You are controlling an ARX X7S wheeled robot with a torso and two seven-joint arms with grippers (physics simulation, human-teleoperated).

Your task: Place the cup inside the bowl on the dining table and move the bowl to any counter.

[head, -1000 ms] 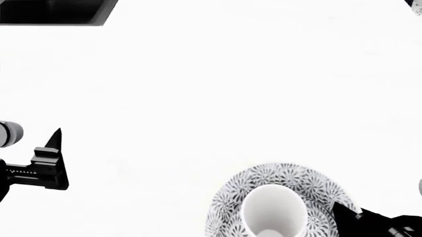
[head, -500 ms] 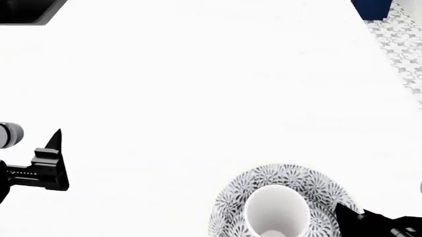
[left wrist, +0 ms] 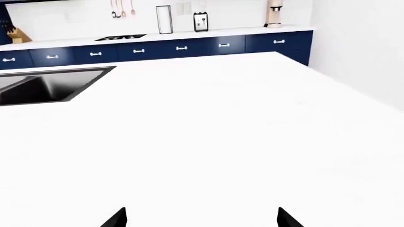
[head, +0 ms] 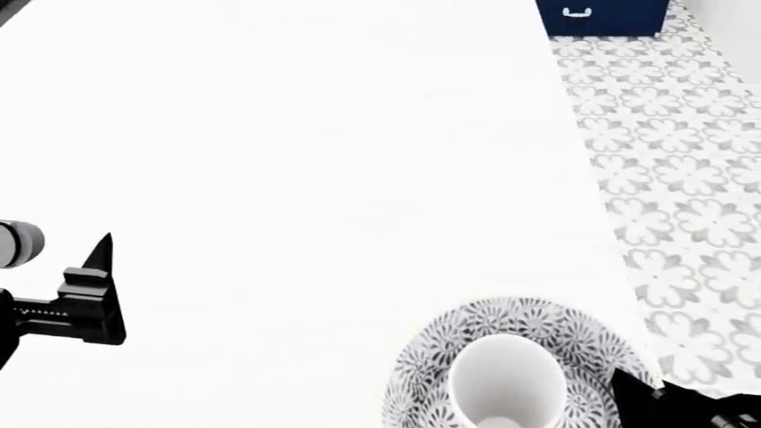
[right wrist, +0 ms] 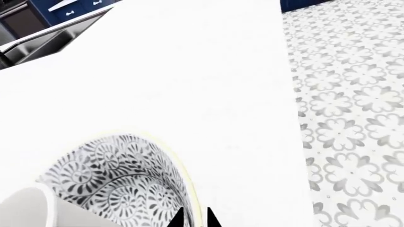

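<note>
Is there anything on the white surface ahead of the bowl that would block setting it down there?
Nothing visible does. The bowl, with the cup inside and the right gripper pinched on its rim, sits over a bare white surface. The only feature is a sink, off to one side.

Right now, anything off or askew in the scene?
Nothing stands out. The cup stands upright in the bowl, nothing spilled. The right claw pinches the bowl's rim; the left claw is open and empty.
</note>
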